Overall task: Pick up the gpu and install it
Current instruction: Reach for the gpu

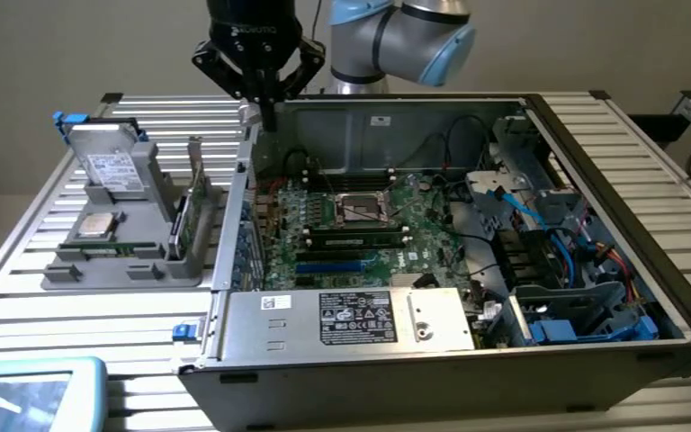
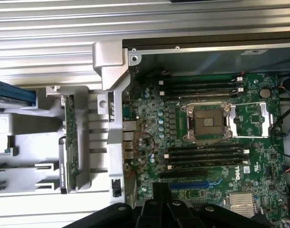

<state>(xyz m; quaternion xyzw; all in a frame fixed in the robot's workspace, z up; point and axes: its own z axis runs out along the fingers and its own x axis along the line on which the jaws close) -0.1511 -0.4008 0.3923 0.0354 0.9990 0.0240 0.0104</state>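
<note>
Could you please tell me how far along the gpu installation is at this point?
Nothing looks done: the gpu stands upright in the grey holder outside the case. In hand: nothing; the gripper hangs shut and empty above the case's edge. Left: picking up and seating the card; the blue motherboard slot is bare.

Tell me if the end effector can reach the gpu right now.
Probably yes: the gpu stands on edge in the grey holder, top edge uncovered; the shut end effector hangs nearby, higher up.
</note>
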